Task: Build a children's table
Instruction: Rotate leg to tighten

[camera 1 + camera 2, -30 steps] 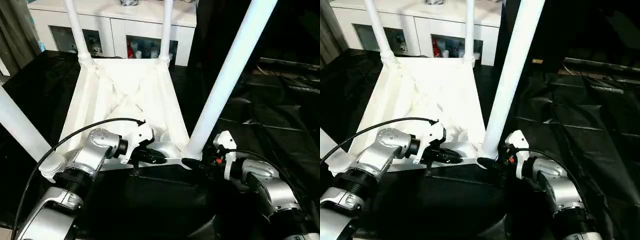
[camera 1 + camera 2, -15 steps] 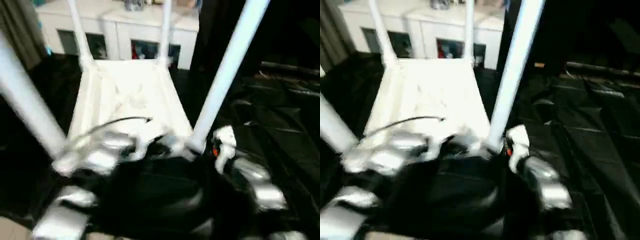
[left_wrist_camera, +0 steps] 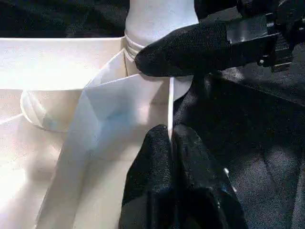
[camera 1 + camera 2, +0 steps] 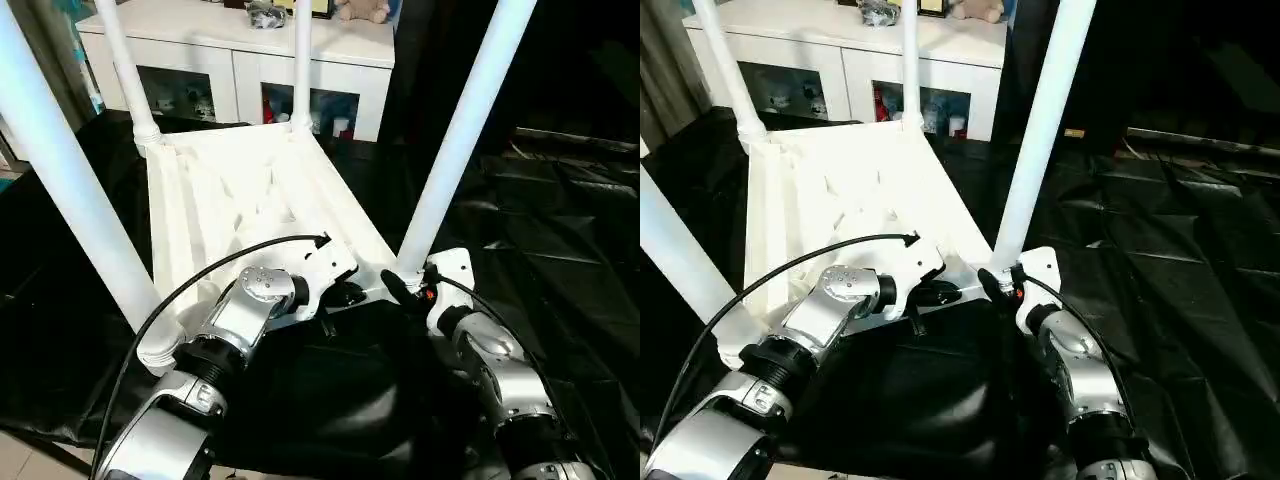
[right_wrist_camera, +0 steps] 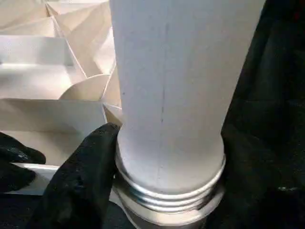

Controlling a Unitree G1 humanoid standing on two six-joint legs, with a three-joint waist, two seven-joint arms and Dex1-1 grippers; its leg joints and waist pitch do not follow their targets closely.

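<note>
The white children's table (image 4: 240,190) lies upside down on black cloth with four legs standing up. My left gripper (image 4: 350,295) is shut on the thin rim of the top at its near right corner; in the left wrist view the rim edge runs between the closed fingertips (image 3: 170,133). My right gripper (image 4: 405,285) is at the base of the near right leg (image 4: 455,140). In the right wrist view its black fingers (image 5: 90,167) sit on both sides of the leg (image 5: 167,86), just above the threaded collar. One right finger (image 3: 190,47) crosses the leg base in the left wrist view.
The near left leg (image 4: 60,170) rises close to my left forearm. Two far legs (image 4: 125,70) (image 4: 300,60) stand in front of a white cabinet with glass doors (image 4: 240,60). Wrinkled black cloth (image 4: 560,230) covers the surface to the right.
The whole picture has shifted and blurred in between, so the camera has moved. Both grippers stay at the near right corner. The right fingers have drawn in slightly around the leg.
</note>
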